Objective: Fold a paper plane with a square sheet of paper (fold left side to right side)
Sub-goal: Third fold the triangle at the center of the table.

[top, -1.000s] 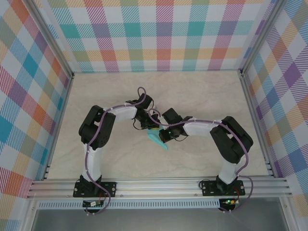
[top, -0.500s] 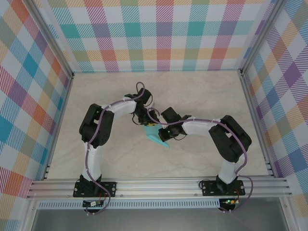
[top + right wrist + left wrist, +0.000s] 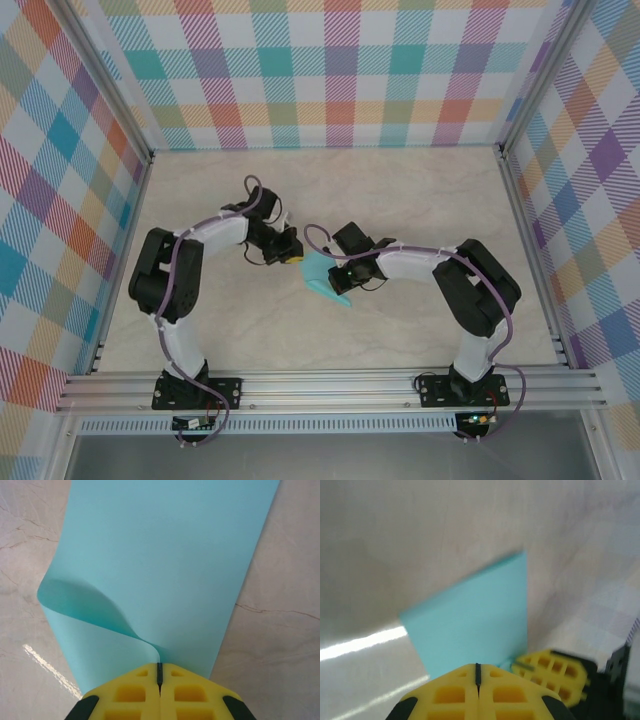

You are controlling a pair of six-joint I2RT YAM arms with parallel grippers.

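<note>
**Spotter:** Left side first.

**Arms:** My left gripper [image 3: 477, 666] has yellow pads with moulded pockets, pressed flat together. The seam is a thin dark line. It sits at the left edge of the paper plane [image 3: 318, 277]. I cannot tell if any paper is caught in that seam.

**Spotter:** The paper itself?

**Arms:** Turquoise, smooth, matt, with straight edges. It lies mid-table in the overhead frame, between my two grippers. In the right wrist view one layer curls up from the left in a soft roll.

**Spotter:** Right side?

**Arms:** My right gripper [image 3: 159, 666] is clenched on the paper plane. The curled layer runs into the seam at the bottom of the frame.

**Spotter:** Room?

**Arms:** The table [image 3: 430, 190] is pale, marbled and glossy under glare. There is open surface at the top, left and right of the overhead frame. Checked walls [image 3: 340, 60] close three sides, and an aluminium rail [image 3: 330, 385] runs along the bottom.
</note>
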